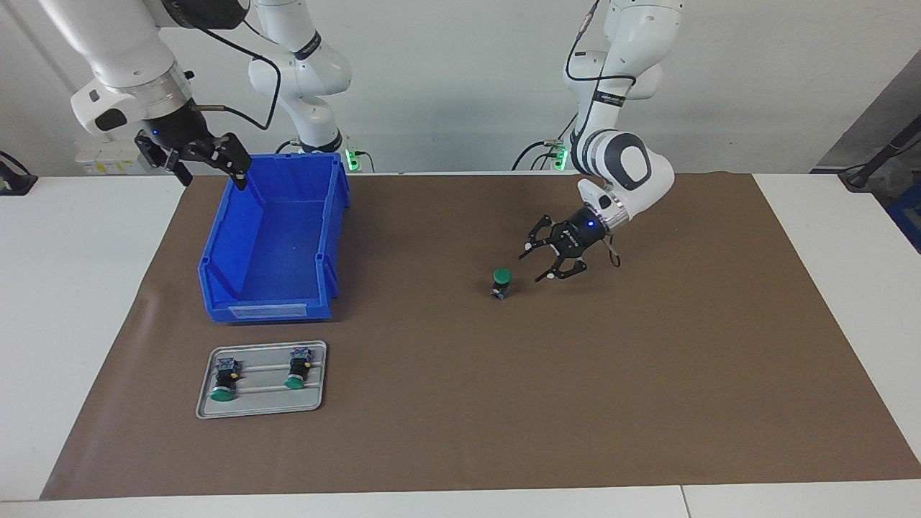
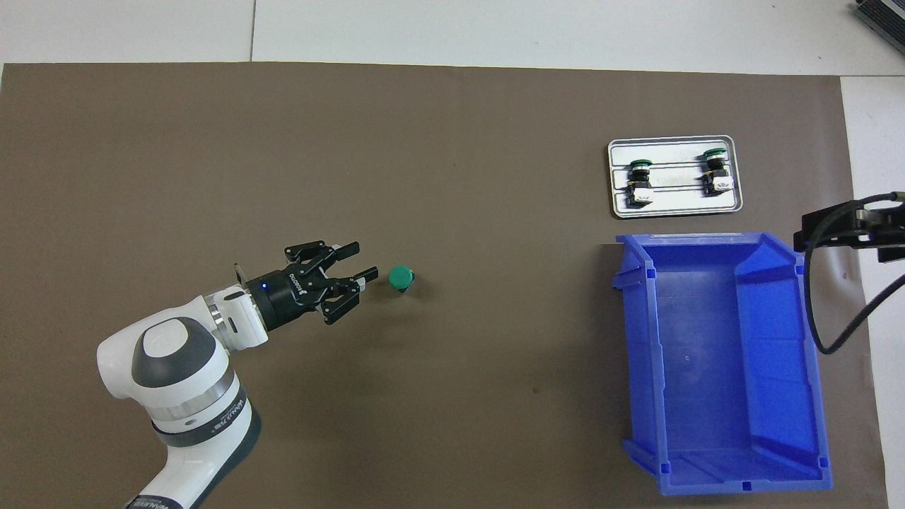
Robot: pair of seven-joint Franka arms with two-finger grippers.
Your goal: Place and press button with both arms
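Observation:
The button (image 1: 501, 282) (image 2: 401, 278) stands upright on the brown mat, green cap up, near the table's middle. My left gripper (image 1: 533, 265) (image 2: 357, 263) hovers low beside it, toward the left arm's end. It points at the button with its fingers open and nothing between them, a small gap short of touching. My right gripper (image 1: 210, 173) (image 2: 848, 227) waits raised and open by the blue bin's edge at the right arm's end, holding nothing. In the overhead view only part of it shows.
An empty blue bin (image 1: 266, 311) (image 2: 640, 367) stands toward the right arm's end. Farther from the robots than the bin lies a metal tray (image 1: 262, 394) (image 2: 672, 203) with two more green-capped buttons on their sides. A brown mat (image 1: 575, 396) covers the table.

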